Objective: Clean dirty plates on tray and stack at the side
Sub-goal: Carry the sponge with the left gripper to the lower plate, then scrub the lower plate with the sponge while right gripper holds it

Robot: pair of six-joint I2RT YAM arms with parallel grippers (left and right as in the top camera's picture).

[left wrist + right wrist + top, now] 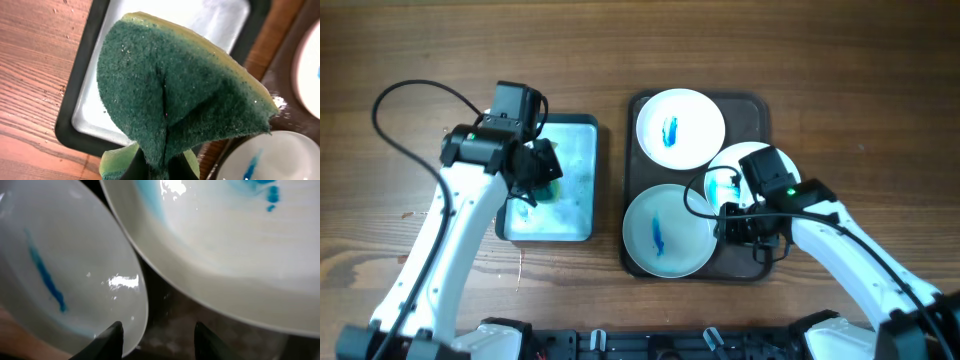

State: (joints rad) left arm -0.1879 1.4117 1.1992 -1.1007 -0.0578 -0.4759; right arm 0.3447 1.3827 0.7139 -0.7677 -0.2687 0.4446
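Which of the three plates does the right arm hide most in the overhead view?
The plate at the tray's right edge (tray): the right arm covers its middle, while the back plate and front-left plate show their blue smears unobstructed.

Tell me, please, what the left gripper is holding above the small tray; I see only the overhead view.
Observer: A green scouring sponge with a yellow back, folded in the left gripper.
Operator: Is the right gripper shut on a plate?
Observer: No. It is open, with the rim of the front plate between its fingertips.
Operator: Does that plate touch the right-hand plate?
Observer: There, the dark tray shows between their rims.
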